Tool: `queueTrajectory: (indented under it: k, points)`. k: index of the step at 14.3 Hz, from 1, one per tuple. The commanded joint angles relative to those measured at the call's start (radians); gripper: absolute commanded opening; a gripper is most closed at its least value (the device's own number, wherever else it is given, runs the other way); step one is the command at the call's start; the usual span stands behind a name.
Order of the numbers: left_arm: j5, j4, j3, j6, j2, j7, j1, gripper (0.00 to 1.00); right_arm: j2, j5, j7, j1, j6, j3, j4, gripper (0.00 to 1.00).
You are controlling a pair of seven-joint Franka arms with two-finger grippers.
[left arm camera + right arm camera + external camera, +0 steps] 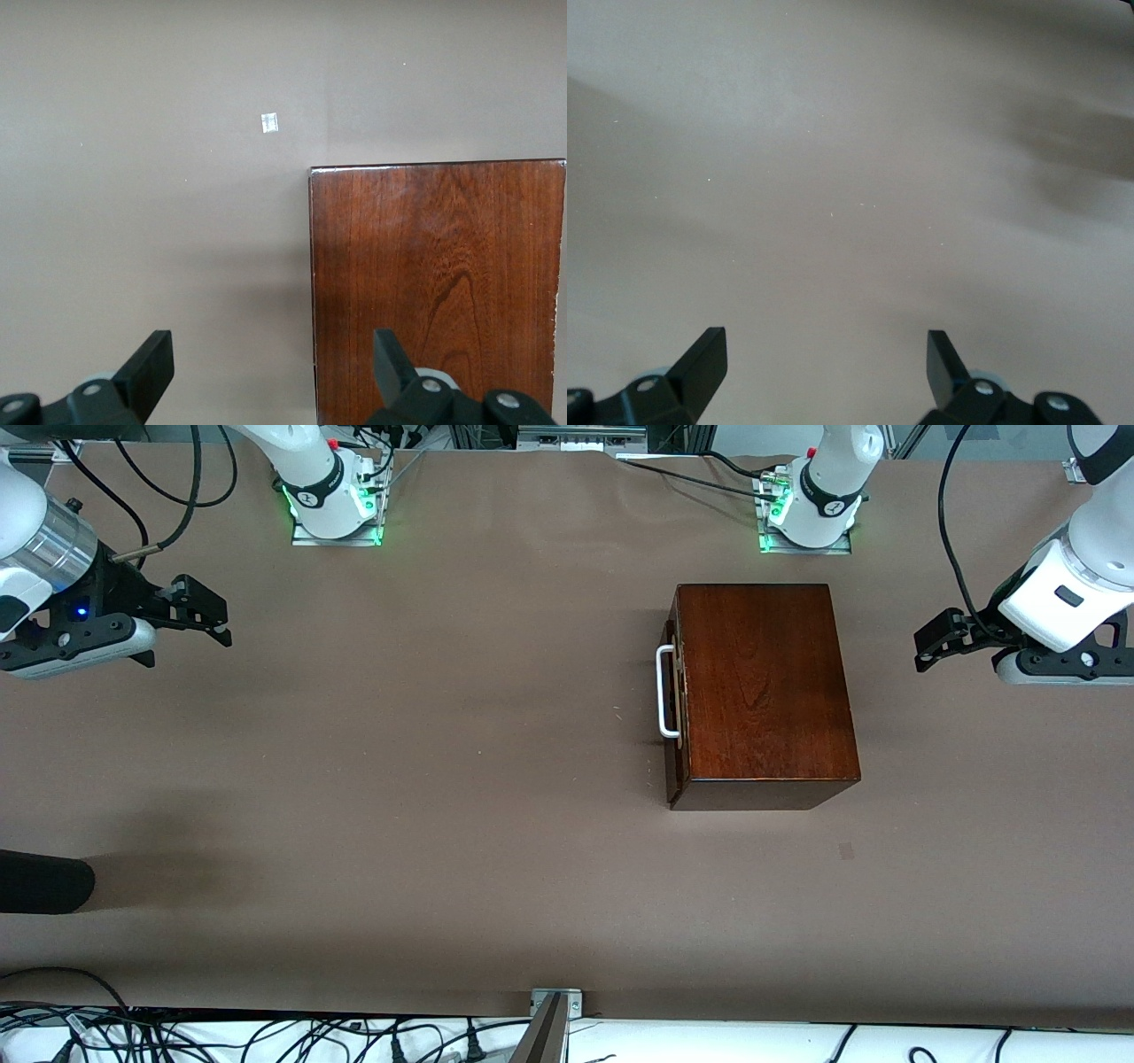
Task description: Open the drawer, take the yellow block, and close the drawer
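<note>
Front view: drawer (675,691) shut, claws apart

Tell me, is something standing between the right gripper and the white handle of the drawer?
Nothing visible does. Bare table lies between the open right gripper, over its end of the table, and the handle on the shut drawer.

drawer (675,691) interior hidden, dark object (44,881) cut off

— Glossy reddish-brown wooden box (766,691), dark grain swirls; white handle (666,693) on the drawer (675,708).
— Plain taupe-brown table (399,779). Black grippers, white arms.
</note>
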Motion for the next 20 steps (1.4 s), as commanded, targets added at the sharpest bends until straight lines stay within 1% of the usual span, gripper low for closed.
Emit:
queueTrajectory:
  k: [1, 5, 8, 10, 13, 15, 18, 20]
  points:
    - [0.001, 0.04, -0.008, -0.028, 0.015, 0.015, 0.008, 1.0, -0.006, -0.015, 0.015, -0.002, -0.007, 0.004, 0.005, 1.0]
    - [-0.002, 0.043, -0.008, -0.028, 0.017, 0.003, 0.002, 1.0, -0.006, -0.015, 0.015, -0.002, -0.007, 0.004, 0.005, 1.0]
    - [-0.007, 0.043, -0.011, -0.066, 0.015, 0.003, -0.002, 1.0, -0.006, -0.015, 0.015, -0.002, -0.007, 0.004, 0.005, 1.0]
    - [-0.028, 0.049, -0.036, -0.078, 0.018, 0.003, -0.007, 1.0, -0.006, -0.015, 0.015, -0.002, -0.007, 0.004, 0.005, 1.0]
    - [-0.033, 0.049, -0.037, -0.083, 0.04, 0.006, -0.016, 1.0, -0.006, -0.015, 0.015, -0.002, -0.005, 0.004, 0.005, 1.0]
    - [-0.032, 0.05, -0.039, -0.083, 0.041, 0.003, -0.047, 1.0, -0.006, -0.015, 0.015, -0.002, -0.005, 0.004, 0.005, 1.0]
    - [-0.036, 0.056, -0.044, -0.065, 0.101, -0.015, -0.158, 1.0, -0.006, -0.015, 0.015, -0.002, -0.004, 0.004, 0.005, 1.0]
    - [-0.032, 0.145, -0.044, -0.037, 0.185, -0.09, -0.234, 1.0, -0.006, -0.015, 0.015, -0.002, -0.004, 0.004, 0.005, 1.0]
